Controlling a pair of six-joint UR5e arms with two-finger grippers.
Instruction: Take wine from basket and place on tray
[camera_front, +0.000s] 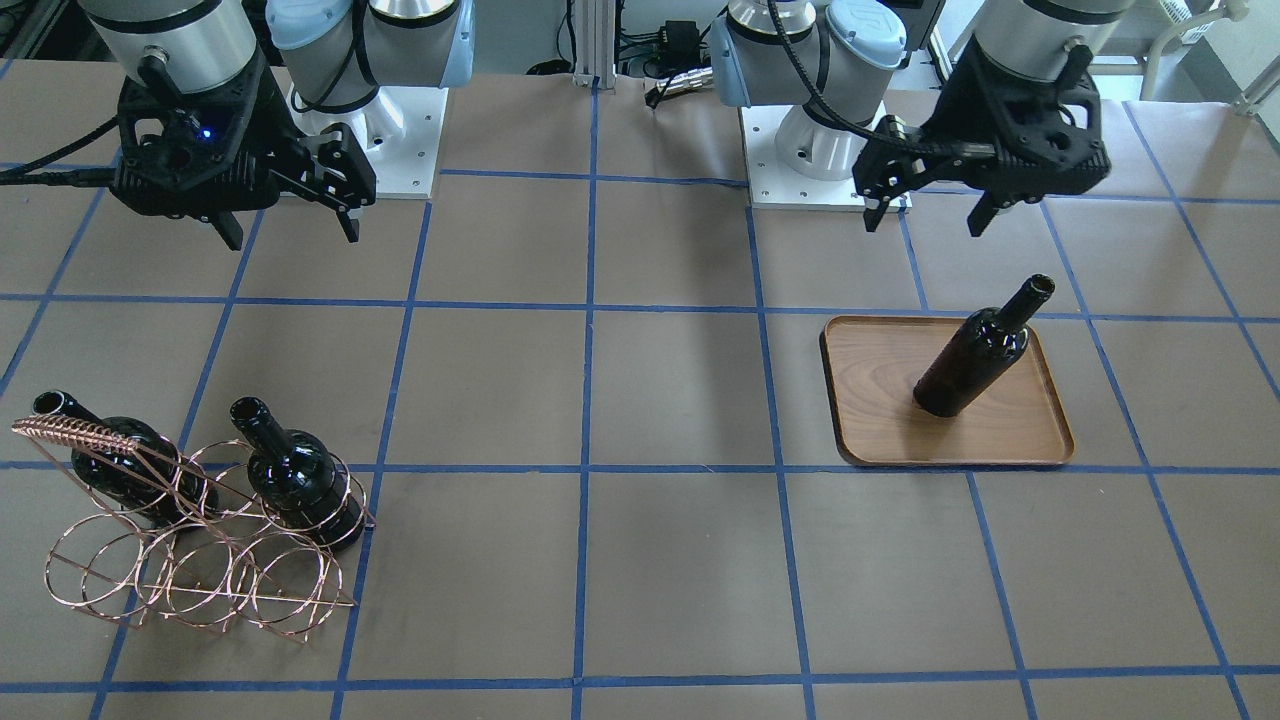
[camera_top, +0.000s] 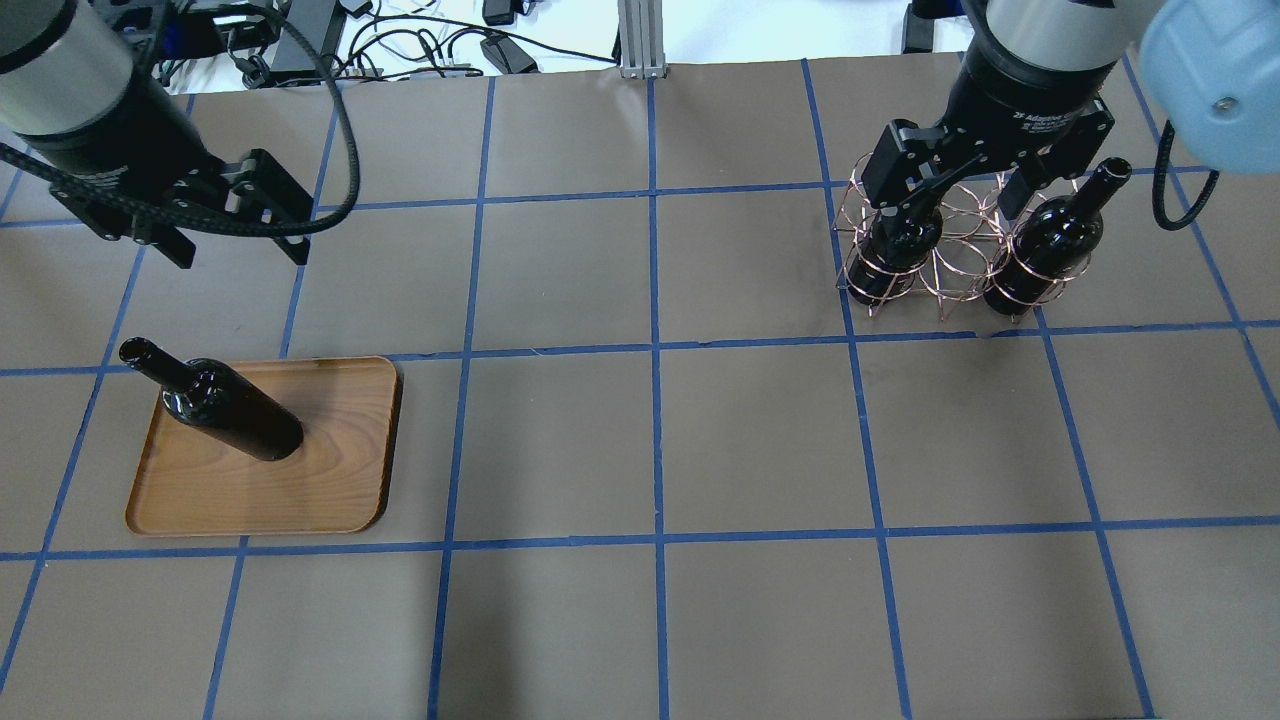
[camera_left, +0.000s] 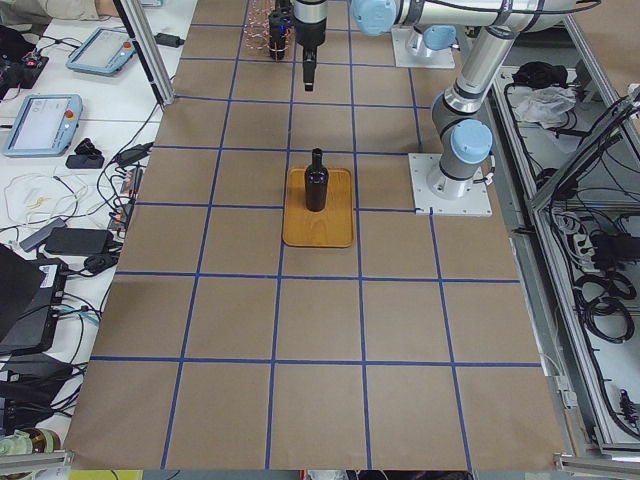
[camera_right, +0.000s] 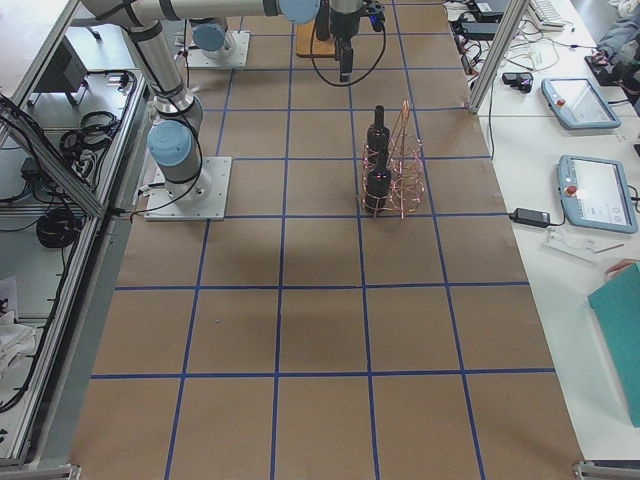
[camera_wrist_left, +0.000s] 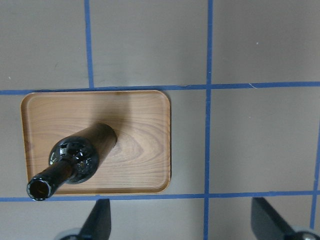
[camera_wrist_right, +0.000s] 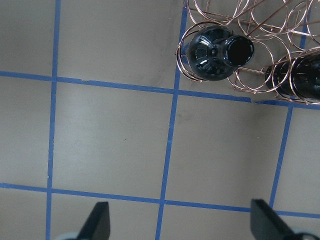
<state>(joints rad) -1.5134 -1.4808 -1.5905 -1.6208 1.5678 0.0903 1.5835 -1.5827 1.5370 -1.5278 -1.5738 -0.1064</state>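
One wine bottle (camera_top: 235, 415) already stands upright on the wooden tray (camera_top: 340, 480); two more sit in the copper wire basket (camera_front: 195, 570). The left gripper (camera_front: 922, 226) and right gripper (camera_front: 293, 240) hang spread wide, holding nothing, above the surface (camera_front: 660, 400).

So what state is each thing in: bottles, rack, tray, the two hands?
Wine bottle on tray: upright, uncorked, not held.
Tray: flat, carrying one bottle.
Wire rack: standing, two bottles in it.
Racked bottles: upright in rings, uncorked.
Left hand: open, empty.
Right hand: open, empty.
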